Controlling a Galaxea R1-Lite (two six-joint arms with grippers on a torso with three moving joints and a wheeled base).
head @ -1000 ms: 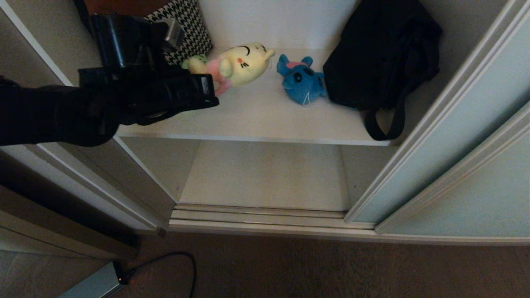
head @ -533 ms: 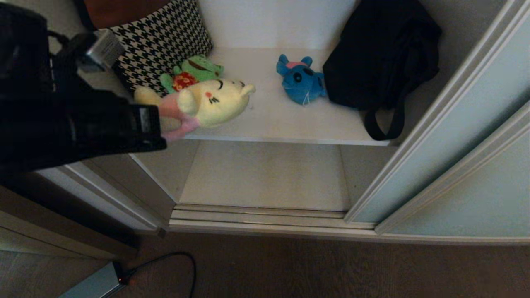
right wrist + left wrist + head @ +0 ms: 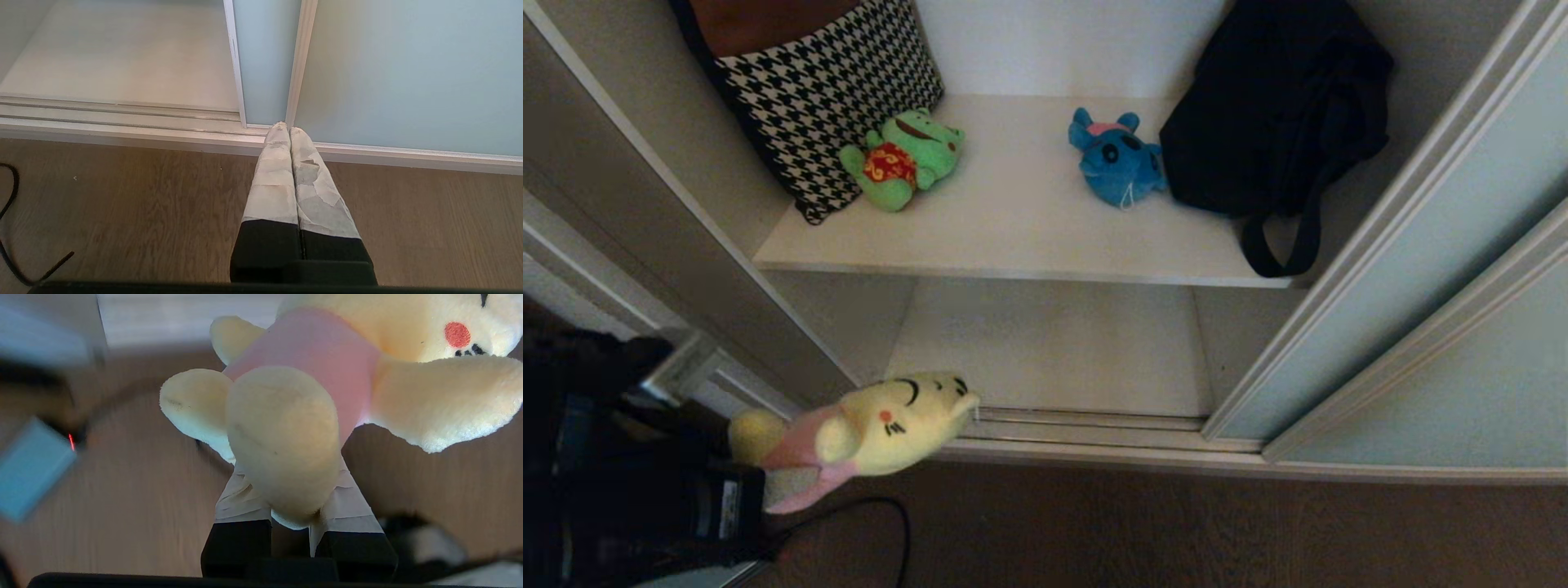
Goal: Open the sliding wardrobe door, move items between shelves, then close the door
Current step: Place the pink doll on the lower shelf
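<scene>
- Our left gripper (image 3: 292, 506) shows only as a dark blur in the head view's lower left corner.
- Its fingers (image 3: 245, 498) are pinched nearly closed on the pale yellow plush (image 3: 874, 425), low before the lower shelf (image 3: 1054, 351).
- Right gripper (image 3: 289, 132) closed, empty, near the sliding wardrobe door (image 3: 400, 69).
- A second ago the plush hung over the upper shelf (image 3: 1029, 237); the blue plush (image 3: 1115, 159) remains there.

— We see the head view dim and soft; the upper shelf (image 3: 1029, 220) is brightest, the floor (image 3: 1176, 531) dark.
— We agree. In the left wrist view the yellow plush toy (image 3: 310, 396) is sharp and well lit, while the floor behind streaks with motion blur.
</scene>
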